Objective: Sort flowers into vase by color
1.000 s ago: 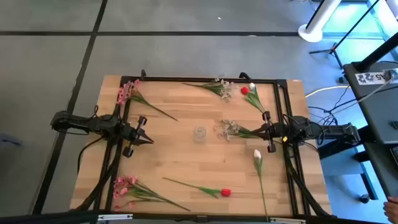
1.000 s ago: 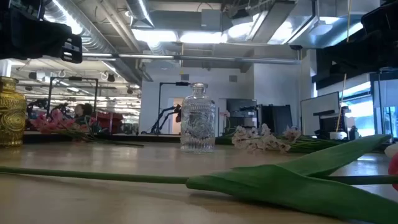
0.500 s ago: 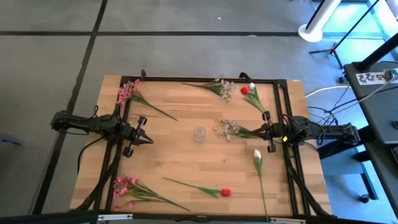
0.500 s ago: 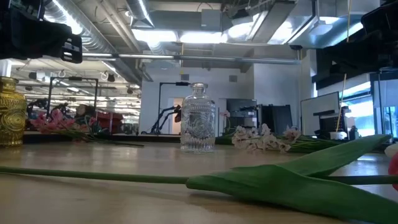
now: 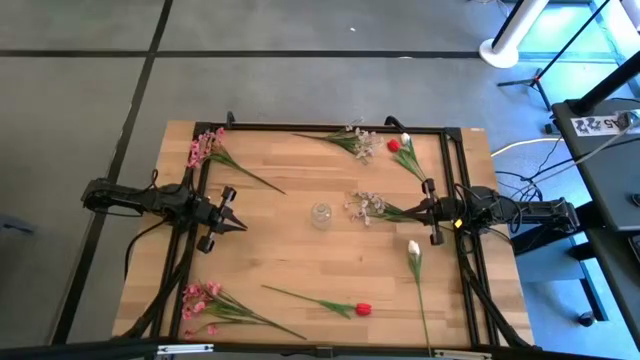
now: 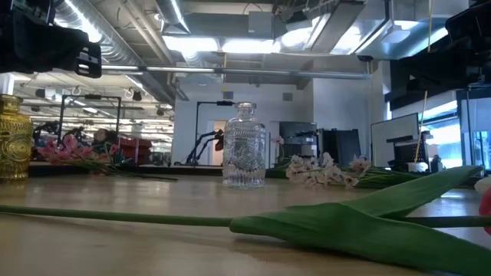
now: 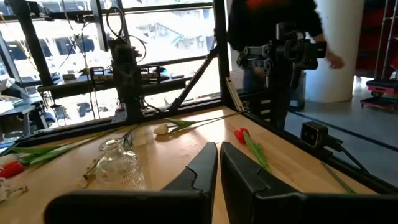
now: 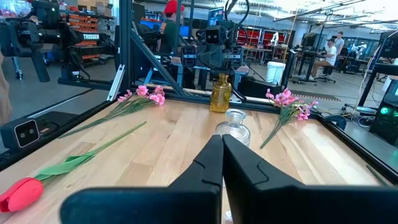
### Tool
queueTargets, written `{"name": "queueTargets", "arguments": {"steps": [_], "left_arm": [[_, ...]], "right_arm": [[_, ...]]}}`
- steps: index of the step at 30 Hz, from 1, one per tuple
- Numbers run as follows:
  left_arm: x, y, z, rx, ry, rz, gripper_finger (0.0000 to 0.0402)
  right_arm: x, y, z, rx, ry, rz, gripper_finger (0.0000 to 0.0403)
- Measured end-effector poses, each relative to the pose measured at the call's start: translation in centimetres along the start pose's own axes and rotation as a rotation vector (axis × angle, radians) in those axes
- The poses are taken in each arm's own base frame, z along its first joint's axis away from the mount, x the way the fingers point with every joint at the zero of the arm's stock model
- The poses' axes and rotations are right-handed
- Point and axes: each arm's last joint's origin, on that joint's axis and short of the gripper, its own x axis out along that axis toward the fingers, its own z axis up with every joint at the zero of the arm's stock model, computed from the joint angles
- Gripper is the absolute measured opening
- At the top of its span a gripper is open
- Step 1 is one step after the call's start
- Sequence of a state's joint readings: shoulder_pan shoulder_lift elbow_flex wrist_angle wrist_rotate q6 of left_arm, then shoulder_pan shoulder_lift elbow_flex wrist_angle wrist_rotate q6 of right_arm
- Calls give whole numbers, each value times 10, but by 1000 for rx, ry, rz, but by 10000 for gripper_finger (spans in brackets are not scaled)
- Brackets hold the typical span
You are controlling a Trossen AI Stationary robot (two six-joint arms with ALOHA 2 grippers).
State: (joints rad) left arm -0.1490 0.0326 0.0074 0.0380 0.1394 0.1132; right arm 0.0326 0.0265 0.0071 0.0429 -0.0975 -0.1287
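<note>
A clear glass vase (image 5: 320, 214) (image 6: 244, 156) stands upright at the table's middle. A gold vase (image 8: 221, 93) (image 6: 11, 138) stands toward the left side. The flowers lie flat on the table. Pink sprays are at the far left (image 5: 205, 148) and near left (image 5: 205, 300). There are white sprigs at the far edge (image 5: 355, 138) and the middle (image 5: 365, 205). One red rosebud (image 5: 394, 145) lies far right, another (image 5: 362, 309) lies near. A white rosebud (image 5: 413, 247) is at the right. My left gripper (image 5: 243, 226) (image 7: 219, 149) is shut, left of the glass vase. My right gripper (image 5: 416, 210) (image 8: 222, 140) is shut, above the middle sprig's stem end.
A black frame (image 5: 330, 128) runs along the table's far edge and both sides. In the low view a long green leaf and stem (image 6: 345, 222) lie close across the near table. People and equipment show in the room beyond. Bare wood lies around the glass vase.
</note>
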Motion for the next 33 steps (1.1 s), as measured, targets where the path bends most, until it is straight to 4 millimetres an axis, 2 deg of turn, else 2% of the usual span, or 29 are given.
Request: {"name": "queueTargets", "arguments": {"steps": [23,26,29,33], "left_arm": [[0,0,0,0,-1,0,18],[0,0,0,0,0,0,18],[0,0,0,0,0,0,18],[0,0,0,0,0,0,18]], "right_arm": [[0,0,0,-1,-1,-1,8],[0,-1,6,-6,-63,-25,8],[-1,-2,13,93,-117,-27,8],[-2,-7,25,223,-15,-125,8]]}}
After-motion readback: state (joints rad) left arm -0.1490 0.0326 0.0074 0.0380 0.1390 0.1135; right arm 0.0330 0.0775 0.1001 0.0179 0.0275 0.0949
